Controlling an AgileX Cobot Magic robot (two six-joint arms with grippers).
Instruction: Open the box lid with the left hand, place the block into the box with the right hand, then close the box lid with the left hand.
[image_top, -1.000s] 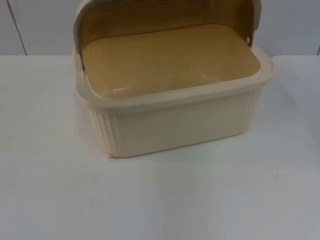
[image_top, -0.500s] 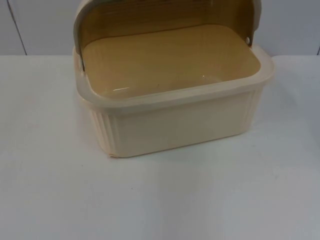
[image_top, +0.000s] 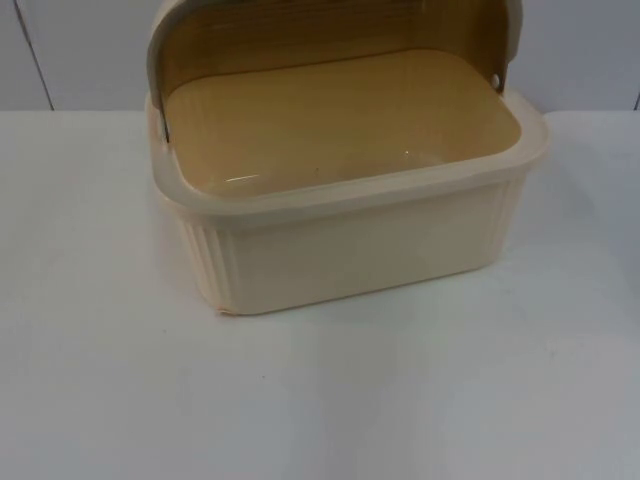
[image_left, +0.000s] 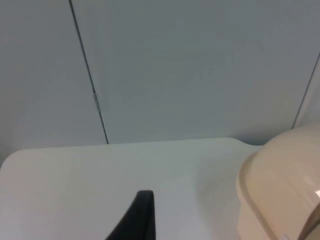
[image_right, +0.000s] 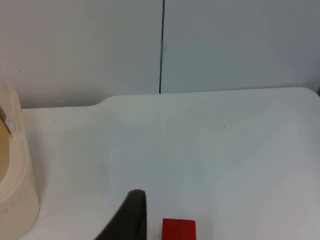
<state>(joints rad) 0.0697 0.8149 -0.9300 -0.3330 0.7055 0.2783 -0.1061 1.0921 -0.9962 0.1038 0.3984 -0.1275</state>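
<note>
A cream ribbed box (image_top: 350, 245) stands at the back middle of the table, and nothing lies inside it. Its cream lid (image_top: 330, 30) is swung up and back over the far rim. My left gripper (image_left: 144, 220) hangs high over the bare table, left of the box's rounded corner (image_left: 280, 190). A small red block (image_right: 178, 230) lies on the table to the right of the box's end (image_right: 12, 170). My right gripper (image_right: 150, 225) is open high over the table, its one visible fingertip (image_right: 134, 215) well above the block and apart from it.
The grey partition wall (image_top: 80, 50) closes off the table right behind the box. White table top (image_top: 320, 400) stretches in front of the box and to both sides of it.
</note>
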